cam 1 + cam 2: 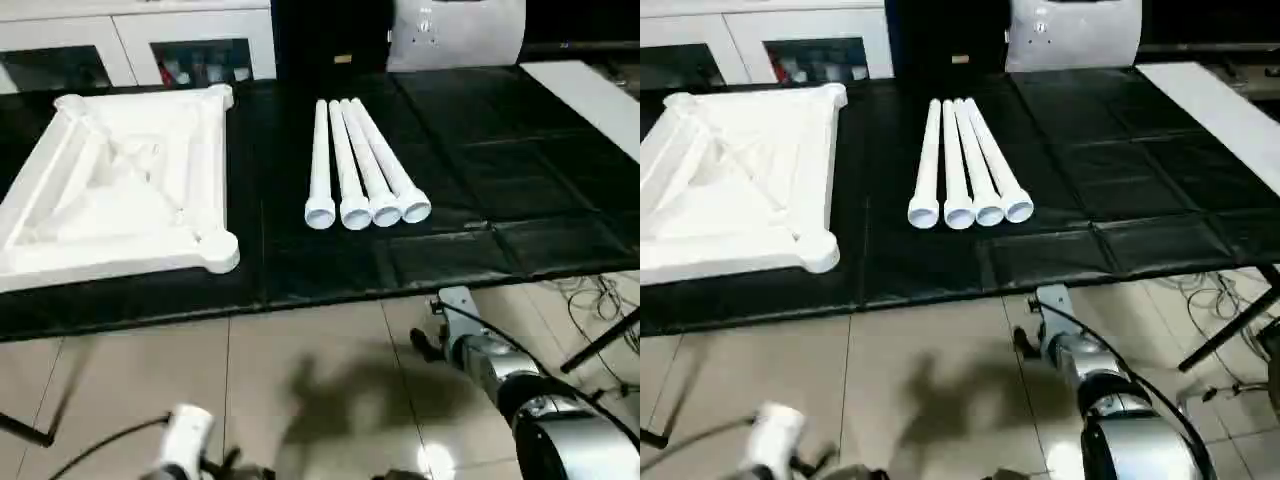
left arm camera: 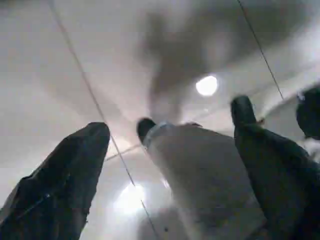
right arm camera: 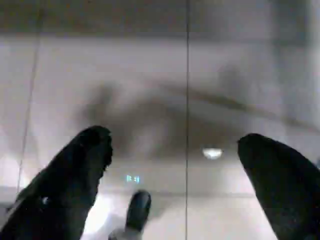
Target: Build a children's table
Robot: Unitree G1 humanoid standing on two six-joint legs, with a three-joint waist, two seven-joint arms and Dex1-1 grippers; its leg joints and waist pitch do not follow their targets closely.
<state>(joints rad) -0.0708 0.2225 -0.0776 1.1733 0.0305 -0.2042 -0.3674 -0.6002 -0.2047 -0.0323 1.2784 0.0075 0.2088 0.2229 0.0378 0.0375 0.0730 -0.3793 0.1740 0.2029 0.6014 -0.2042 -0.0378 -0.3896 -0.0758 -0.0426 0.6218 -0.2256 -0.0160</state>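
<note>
Start of assembly, no part yet picked up. Tabletop lies upside down at the left of the black worktop, ribbed underside and round corner sockets facing up; near-right socket sits closest to the legs. Four legs lie side by side at mid-worktop, touching one another, open ends toward the near edge, well apart from the tabletop. Right gripper hangs below the near edge over the tiled floor, fingers spread wide and empty; left gripper likewise released, also over the floor. The step in hand is judged to be fetching a first leg. An outer leg would be the cleaner pick, since its free side leaves room for one finger; gripping near mid-length should keep it from tipping. Neighbours may roll when one is lifted, so a straight upward lift is advisable.
</note>
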